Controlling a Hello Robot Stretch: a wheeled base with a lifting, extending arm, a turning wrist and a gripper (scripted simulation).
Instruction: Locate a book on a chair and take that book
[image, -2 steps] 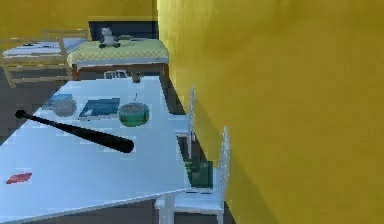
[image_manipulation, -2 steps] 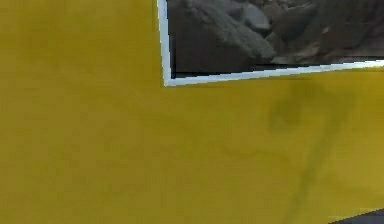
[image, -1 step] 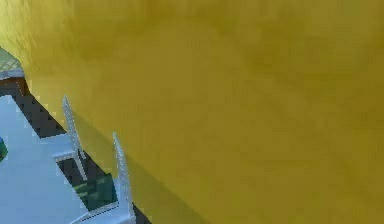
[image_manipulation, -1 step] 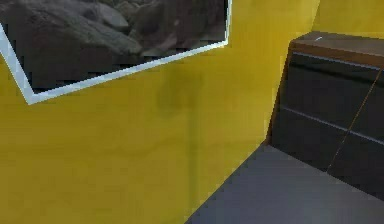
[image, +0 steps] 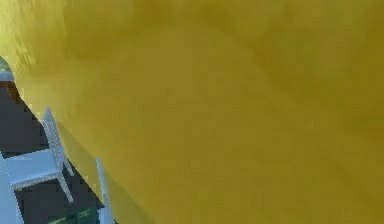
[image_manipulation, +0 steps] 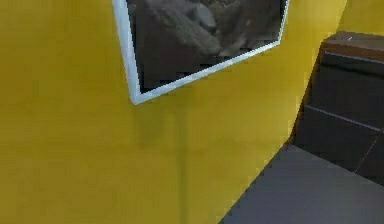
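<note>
Forward view
- Yellow wall (image: 235, 105): very close ahead, slanting down toward the lower left.
- White chair (image: 36, 168): lower left, just beside the wall. Its pale seat looks bare as far as I can make out.
- Second chair (image: 102, 192): a white back rail near the bottom edge, close against the wall.
- Greenish patch (image: 78, 214): at the bottom edge by the second chair, too small to name.
- Floor (image: 22, 128): dark, at the left edge.

Arm side view
- Framed picture (image_manipulation: 200, 35): white frame, dark image, hung on the yellow wall.
- Dark cabinet (image_manipulation: 345, 95): at the right, standing on the grey floor.

Judgements
- Book: I cannot tell where it lies. The chairs at the forward view's lower left are the likeliest place to check.
- Pincer: I cannot tell its state.
- Risk: the base stands near the wall, so turning toward the chairs could scrape it or knock the second chair. Reaching sideways here could strike the wall or the framed picture. The greenish patch could also be mistaken for the book.
</note>
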